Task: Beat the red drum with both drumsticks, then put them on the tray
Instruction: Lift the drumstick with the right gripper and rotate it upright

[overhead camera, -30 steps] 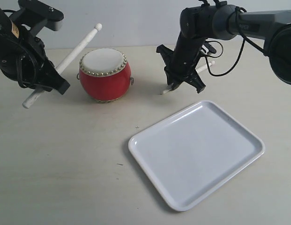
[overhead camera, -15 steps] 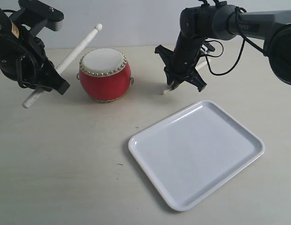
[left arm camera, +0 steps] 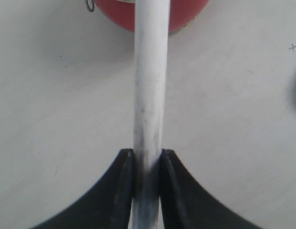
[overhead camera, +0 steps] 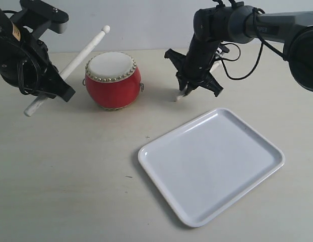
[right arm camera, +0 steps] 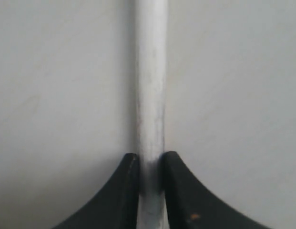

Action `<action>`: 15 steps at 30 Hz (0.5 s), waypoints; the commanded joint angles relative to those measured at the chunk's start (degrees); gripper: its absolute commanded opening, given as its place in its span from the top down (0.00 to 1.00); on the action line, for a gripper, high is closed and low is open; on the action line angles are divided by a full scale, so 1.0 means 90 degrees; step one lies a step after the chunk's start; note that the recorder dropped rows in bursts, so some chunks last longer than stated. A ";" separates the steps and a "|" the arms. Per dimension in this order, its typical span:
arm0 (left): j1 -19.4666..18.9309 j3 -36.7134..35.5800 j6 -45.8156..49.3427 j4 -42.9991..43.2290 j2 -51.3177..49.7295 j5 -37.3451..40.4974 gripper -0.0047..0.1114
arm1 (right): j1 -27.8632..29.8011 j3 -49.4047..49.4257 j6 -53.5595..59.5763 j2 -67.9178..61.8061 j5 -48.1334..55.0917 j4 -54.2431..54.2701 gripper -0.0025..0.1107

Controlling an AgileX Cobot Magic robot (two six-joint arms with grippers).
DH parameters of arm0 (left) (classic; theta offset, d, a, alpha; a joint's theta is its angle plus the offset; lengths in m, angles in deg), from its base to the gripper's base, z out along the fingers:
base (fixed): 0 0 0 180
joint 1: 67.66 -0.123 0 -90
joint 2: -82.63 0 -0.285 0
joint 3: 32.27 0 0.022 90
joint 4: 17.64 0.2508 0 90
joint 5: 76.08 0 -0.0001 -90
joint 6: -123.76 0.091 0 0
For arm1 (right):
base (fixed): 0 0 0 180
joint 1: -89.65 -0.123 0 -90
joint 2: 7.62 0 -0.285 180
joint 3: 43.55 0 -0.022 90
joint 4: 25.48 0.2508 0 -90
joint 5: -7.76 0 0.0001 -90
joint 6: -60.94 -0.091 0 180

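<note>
Starting at the drum: upright on the counter, upper left of centre in the exterior view, cream skin up, nothing touching it.

Just left of it, left stick slanting from lower left up to a knob tip high above the drum's rear edge. Clamped near its butt end by the left jaws, closed narrow on the shaft in the left wrist view.

Over to the upper right: right stick pinched the same way by the right jaws, closed snug on the shaft. Held low, with a pale end down by the counter between drum and tray.

Tray at lower right, bare white, no stick on it.

Judging progress: both sticks picked up and in grip, neither on the skin right now. No telling whether any beat has landed. Drop-off on the tray clearly left to do, for both.

Hard to read: most of the right stick lost behind the arm, knob tip not seen. Touching the counter or just above it? Cannot say. Both wrist views cut the sticks off at the frame edge, with only a red sliver of drum atop the left one.
</note>
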 commanded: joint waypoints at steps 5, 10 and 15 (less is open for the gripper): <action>-0.0018 0.0004 -0.0015 0.0025 0.0019 -0.0023 0.96 | 0.0009 -0.0019 0.2307 -0.0017 0.0170 -0.0088 0.98; -0.0018 0.0004 -0.0015 0.0025 0.0019 -0.0023 0.96 | 0.0009 -0.0019 0.4118 -0.0017 0.0320 -0.0088 0.98; -0.0018 0.0004 -0.0015 0.0025 0.0019 -0.0023 0.96 | 0.0009 -0.0019 0.5868 -0.0017 0.0368 -0.0134 0.98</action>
